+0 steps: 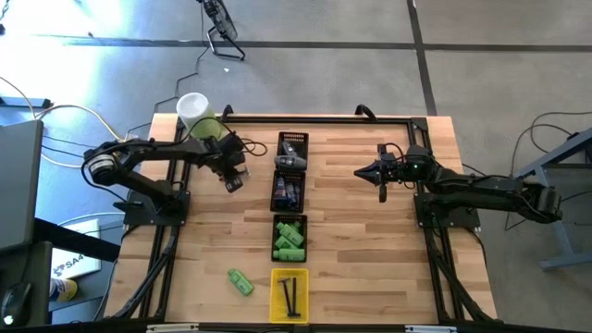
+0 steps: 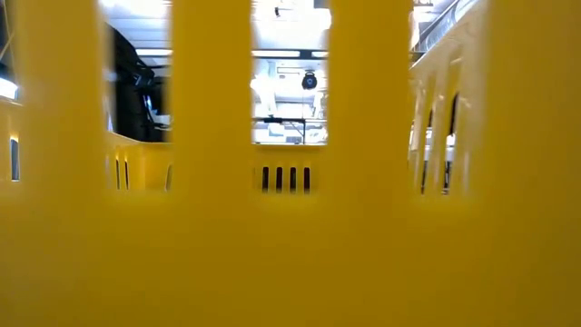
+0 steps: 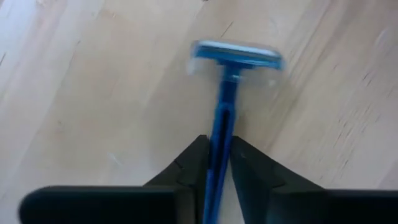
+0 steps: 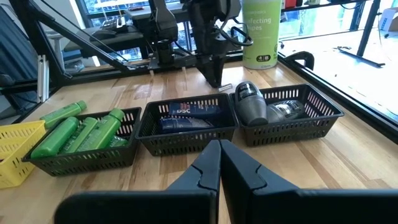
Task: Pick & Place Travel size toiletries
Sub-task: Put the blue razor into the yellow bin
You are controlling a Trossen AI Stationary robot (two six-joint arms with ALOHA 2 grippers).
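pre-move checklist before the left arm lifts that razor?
1. Left gripper closed on blue razor handle: ok, fingers pinch it from both sides.
2. Razor head clear of the fingers: ok.
3. Razor lifted off the table: cannot tell.
4. Right gripper shut, empty, away from the trays: ok.
5. Blue-item tray has room: cannot tell.
6. Stray green bottle still loose on the table: not ok.

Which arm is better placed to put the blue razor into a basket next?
Left. The left gripper is already shut on the razor beside the black baskets. The right gripper is shut, holds nothing, and hangs to the right of the row.
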